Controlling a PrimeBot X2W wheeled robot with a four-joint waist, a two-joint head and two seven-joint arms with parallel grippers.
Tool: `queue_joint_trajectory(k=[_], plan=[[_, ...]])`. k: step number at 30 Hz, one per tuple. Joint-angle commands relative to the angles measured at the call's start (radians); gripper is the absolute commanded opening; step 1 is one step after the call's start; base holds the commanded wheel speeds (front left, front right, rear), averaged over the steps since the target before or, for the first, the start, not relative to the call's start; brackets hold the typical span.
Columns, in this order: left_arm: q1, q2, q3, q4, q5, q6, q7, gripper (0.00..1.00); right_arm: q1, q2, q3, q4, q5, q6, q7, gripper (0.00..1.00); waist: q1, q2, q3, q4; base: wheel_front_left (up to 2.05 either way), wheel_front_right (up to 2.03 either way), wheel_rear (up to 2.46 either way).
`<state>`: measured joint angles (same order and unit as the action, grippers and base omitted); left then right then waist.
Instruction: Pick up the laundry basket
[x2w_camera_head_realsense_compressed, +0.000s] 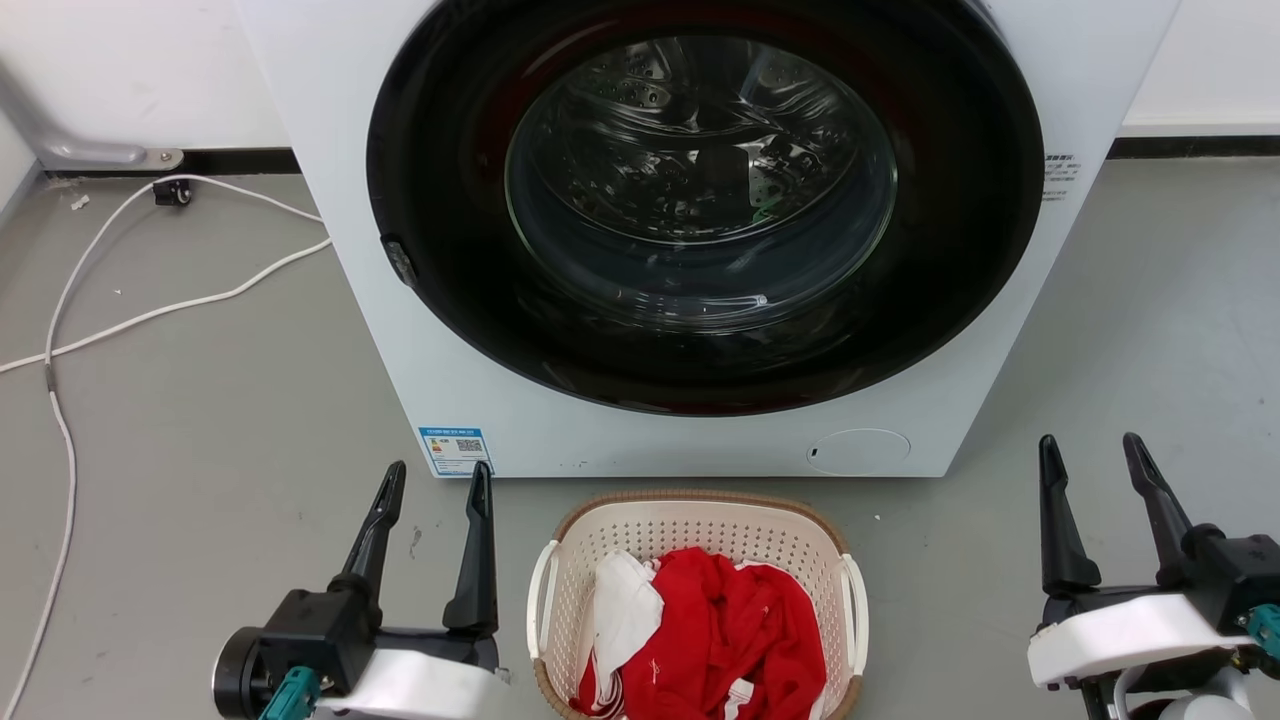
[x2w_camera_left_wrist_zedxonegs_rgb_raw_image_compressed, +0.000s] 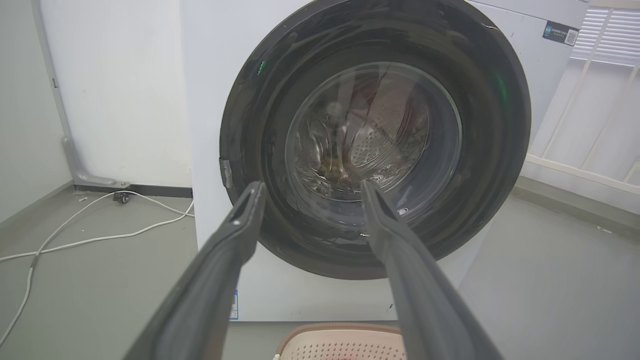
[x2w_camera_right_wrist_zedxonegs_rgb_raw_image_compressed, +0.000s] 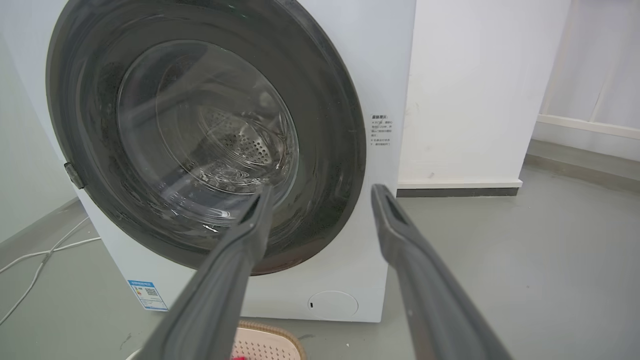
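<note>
The laundry basket (x2w_camera_head_realsense_compressed: 690, 530) sat on the floor (x2w_camera_head_realsense_compressed: 200, 450) btwn the two grippers. It was just inboard of the left gripper (x2w_camera_head_realsense_compressed: 438, 470), close by its inner finger. It was well apart from the right gripper (x2w_camera_head_realsense_compressed: 1090, 443), w/ bare floor in the gap. Both sets of fingertips reached past the basket's far rim toward the washing machine (x2w_camera_head_realsense_compressed: 330, 150), so the basket lay back along the fingers, nearer the wrists. In the left wrist view its far rim just peeked in under the fingers at the bottom edge.

Handling, as a judgement: thin perforated plastic, prob. light and fairly stiff, but liable to flex if squeezed at the wall. The load was soft: a red garment (x2w_camera_head_realsense_compressed: 740, 620) and some white cloth (x2w_camera_head_realsense_compressed: 622, 600) piled inside. It prob. added little weight, but could shift or spill if the basket tipped. Best holds looked like the white side handles, w/ the left handle (x2w_camera_head_realsense_compressed: 541, 600) on the left gripper's side and the right handle (x2w_camera_head_realsense_compressed: 857, 610) facing the right gripper. One per gripper should keep it level. The woven-look rim would be a fallback — smooth plastic, so maybe slippery.

Left gripper: jaws spread moderately wide, holding nothing, touching nothing. Right gripper: approx. the same spread, empty, clear of basket and machine. The next move would need both to come inward and down to the handles — the right one w/ further to go.
</note>
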<state>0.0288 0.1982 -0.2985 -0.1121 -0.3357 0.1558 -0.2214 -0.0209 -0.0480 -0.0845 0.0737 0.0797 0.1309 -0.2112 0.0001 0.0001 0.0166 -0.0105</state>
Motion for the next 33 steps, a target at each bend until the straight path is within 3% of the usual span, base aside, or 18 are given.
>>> queue_joint_trajectory(k=[1, 7, 12, 22, 33], plan=[[0.009, -0.006, 0.011, -0.001, 0.02, -0.014, -0.007, 1.0, 0.006, -0.004, -0.001, -0.001, -0.017, 0.0, -0.007, 1.0, -0.0001, -0.0001, 0.0, 0.0, 0.0, 0.0, 0.0], [0.044, -0.065, 0.067, 0.079, 0.052, -0.135, -0.019, 1.0, 0.009, -0.003, -0.002, 0.019, -0.049, 0.0, -0.022, 1.0, -0.0001, -0.0001, 0.001, 0.0, 0.0, 0.0, 0.0], [0.044, -0.101, 0.108, 0.102, 0.112, -0.193, -0.029, 1.0, 0.008, -0.004, -0.002, 0.026, -0.082, 0.0, -0.034, 1.0, -0.0001, -0.0001, 0.001, 0.001, 0.0, 0.0, 0.0], [0.059, -0.133, 0.143, 0.095, 0.235, -0.236, -0.046, 1.0, 0.001, -0.004, -0.003, 0.03, -0.156, 0.0, -0.054, 1.0, -0.0001, -0.0001, 0.002, -0.001, 0.0, 0.0, 0.0], [0.066, -0.145, 0.161, 0.104, 0.245, -0.259, -0.044, 1.0, 0.004, -0.004, -0.001, 0.034, -0.144, 0.0, -0.055, 1.0, -0.0001, -0.0001, -0.003, -0.002, 0.0, 0.0, 0.0]])
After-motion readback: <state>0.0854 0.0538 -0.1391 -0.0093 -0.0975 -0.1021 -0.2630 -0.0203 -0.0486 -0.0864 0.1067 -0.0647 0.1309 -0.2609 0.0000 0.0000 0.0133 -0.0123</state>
